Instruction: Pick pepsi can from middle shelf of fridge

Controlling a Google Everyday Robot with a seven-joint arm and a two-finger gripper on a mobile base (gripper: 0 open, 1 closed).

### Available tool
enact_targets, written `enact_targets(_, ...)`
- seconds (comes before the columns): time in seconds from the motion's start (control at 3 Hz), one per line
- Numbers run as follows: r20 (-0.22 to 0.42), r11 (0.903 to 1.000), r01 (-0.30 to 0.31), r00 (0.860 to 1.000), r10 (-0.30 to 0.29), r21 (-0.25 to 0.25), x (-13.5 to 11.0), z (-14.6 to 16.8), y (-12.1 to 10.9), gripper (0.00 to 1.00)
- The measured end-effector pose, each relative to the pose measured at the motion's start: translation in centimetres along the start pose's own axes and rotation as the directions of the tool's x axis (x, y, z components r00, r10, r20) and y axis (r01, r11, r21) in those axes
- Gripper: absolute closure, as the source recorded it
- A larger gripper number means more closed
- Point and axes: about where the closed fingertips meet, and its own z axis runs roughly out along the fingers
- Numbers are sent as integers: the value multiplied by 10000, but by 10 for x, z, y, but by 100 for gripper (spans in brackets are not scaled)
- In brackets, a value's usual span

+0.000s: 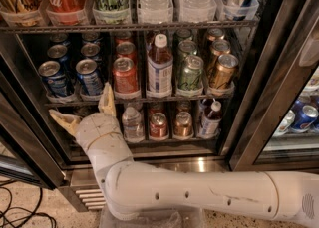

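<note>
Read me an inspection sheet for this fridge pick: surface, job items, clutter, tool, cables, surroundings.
Surface: middle shelf, a wire rack in the fridge, stocked in lanes.
Job's things: pepsi can, upright at the front of the second lane from the left, with similar blue cans beside and behind it.
Clutter: red cola cans, labelled bottle, green cans, gold cans.
Grippers: tool open, empty, just below the shelf's left front edge.
Cables: black cables on the floor, lower left.
Surroundings: more blue cans in the compartment at right.
</note>
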Motion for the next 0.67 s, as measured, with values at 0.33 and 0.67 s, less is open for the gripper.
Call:
enact_targets(0.33, 59, 10000, 37, 10000, -37, 40, -4, 12, -5, 17)
enact_targets(0.67, -69, 10000, 9, 10000, -10, -16, -1, 25, -6, 17)
